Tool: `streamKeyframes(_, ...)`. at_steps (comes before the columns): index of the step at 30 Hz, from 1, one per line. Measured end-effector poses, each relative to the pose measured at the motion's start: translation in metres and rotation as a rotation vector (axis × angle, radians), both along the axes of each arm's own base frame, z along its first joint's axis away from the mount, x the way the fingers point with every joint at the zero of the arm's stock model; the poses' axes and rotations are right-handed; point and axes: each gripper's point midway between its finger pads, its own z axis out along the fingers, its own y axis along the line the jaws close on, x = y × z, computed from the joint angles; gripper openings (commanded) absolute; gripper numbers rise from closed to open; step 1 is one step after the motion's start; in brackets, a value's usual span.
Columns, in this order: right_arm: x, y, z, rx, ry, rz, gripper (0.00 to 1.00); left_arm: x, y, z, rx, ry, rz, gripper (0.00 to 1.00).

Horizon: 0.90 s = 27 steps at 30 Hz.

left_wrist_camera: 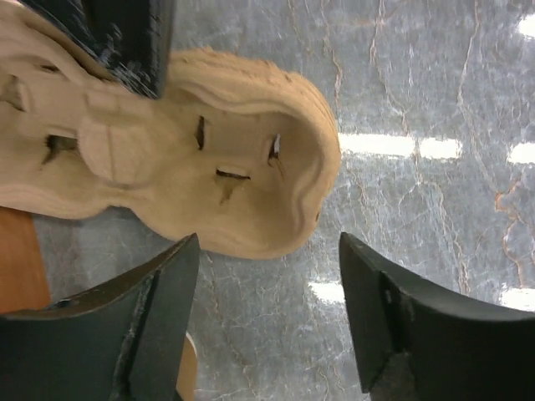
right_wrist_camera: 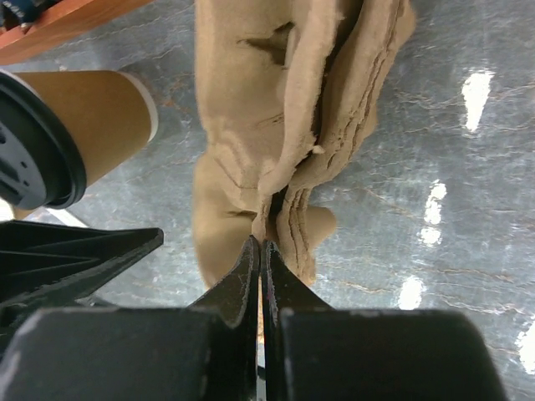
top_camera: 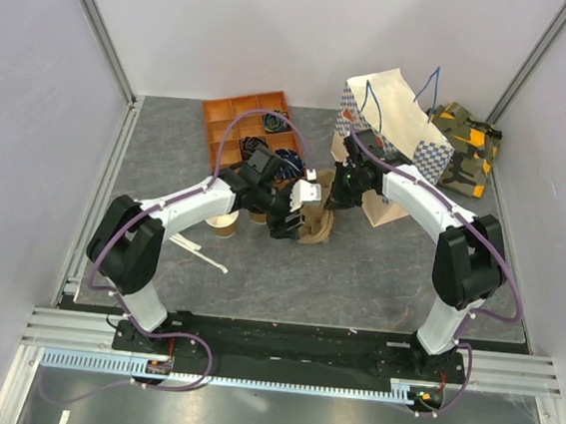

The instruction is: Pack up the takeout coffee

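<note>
- Grey marbled bench (top_camera: pixel 357 279) between white walls, top view: the left fingers (top_camera: pixel 290 225) and right fingers (top_camera: pixel 337 195) meet at a pulp cup carrier (top_camera: pixel 314 227) mid-bench. The step in hand is judged to be passing the carrier to the right arm. It should be kept level and low over the bench.
- Left wrist view: the left fingers stand wide apart with nothing between them, and the carrier lies just beyond their tips. They look free to draw straight back, clear of the rim, before going for the cup.
- Right wrist view: the right fingers are pressed to a slit on a fold of the carrier's rim.
  - The takeout coffee (right_wrist_camera: pixel 79 121), brown with a black lid, sits just beside the carrier, outside it.
  - Thin pulp probably tears easily, so a slow, gentle carry is wise.
  - The cup is best taken round its body, below the lid, and lowered upright into a well.
- Count, top view: two arms, one carrier, one open tan cup (top_camera: pixel 224 224), one orange divided tray (top_camera: pixel 233 127), one checked paper bag (top_camera: pixel 402 123), one camouflage pouch (top_camera: pixel 464 149), one white stick (top_camera: pixel 199 254).
- Count, left wrist view: one carrier with at least two wells showing, and two fingers.
- Count, right wrist view: one lidded cup, one carrier, two fingers.
</note>
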Motion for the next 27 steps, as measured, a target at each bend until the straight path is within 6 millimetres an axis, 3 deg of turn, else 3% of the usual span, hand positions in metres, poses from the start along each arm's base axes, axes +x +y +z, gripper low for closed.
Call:
streamKeyframes(8, -0.001, 0.009, 0.004, 0.065, 0.013, 0.03, 0.0, -0.005, 0.002, 0.028, -0.024, -0.019, 0.002, 0.83)
streamKeyframes(11, 0.0, 0.011, 0.005, 0.078, 0.012, 0.033, 0.0, -0.006, 0.003, 0.033, -0.035, -0.006, 0.013, 0.73)
streamKeyframes(27, 0.002, 0.012, 0.011, 0.136, 0.033, 0.008, 0.0, -0.013, -0.023, 0.043, -0.109, 0.217, 0.218, 0.58)
